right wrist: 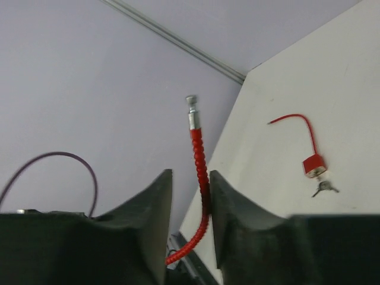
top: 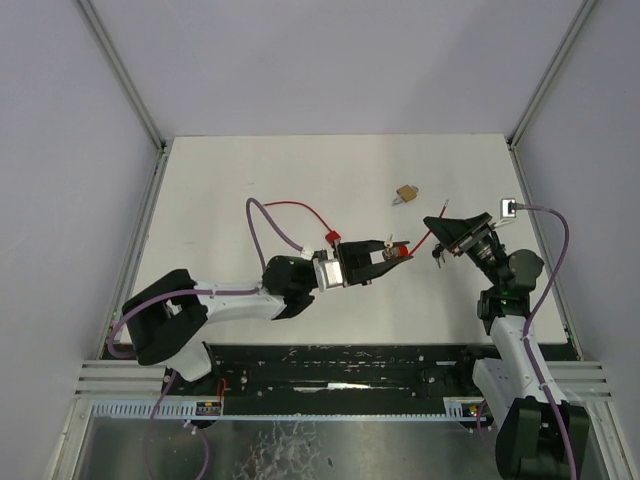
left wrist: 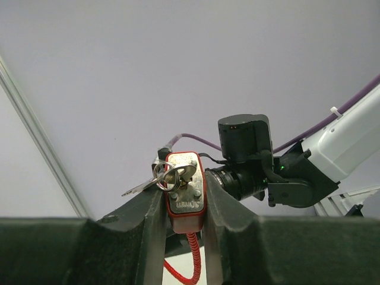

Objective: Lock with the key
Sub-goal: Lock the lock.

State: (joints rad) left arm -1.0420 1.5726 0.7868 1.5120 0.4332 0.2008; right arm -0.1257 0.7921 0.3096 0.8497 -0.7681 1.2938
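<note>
Status: left gripper (left wrist: 185, 196) is clamped on the red box-shaped metal padlock body (left wrist: 185, 205), lower centre of the left wrist frame. In the top view it sits mid-frame, between the two arms. The ring of silver keys (left wrist: 169, 176) sits at the body's upper face, with one blade sticking out to the left. Can't tell whether a key is seated in the cylinder.

Opposite, right gripper (right wrist: 190, 175) has its jaws part-way apart around the red ribbed flexible cable (right wrist: 198, 154), bottom centre of the right wrist frame. The cable lies against the right-hand finger (right wrist: 237, 225) with a visible gap on the other side, so it isn't pinched yet. Its plain metal tip (right wrist: 191, 104) stands free above the fingers, so I read the lock as open.

Step in hand, my read: secure the cable end, then feed the tip into the body. Notes:
- Centre the cable between the pads before closing, or it may roll out sideways.
- A lot of free length sits above the fingers and will flop. A grip nearer the tip should steer better.
- The left clamp must not yield, since the body is the reference.
- Stay off the key ring on approach.

Ignore these:
- second red padlock (right wrist: 314, 164) with thin cable and keys, on the white table (top: 350, 170), right of the right wrist frame
- small brass padlock (top: 405, 193), upper centre of the top view
</note>
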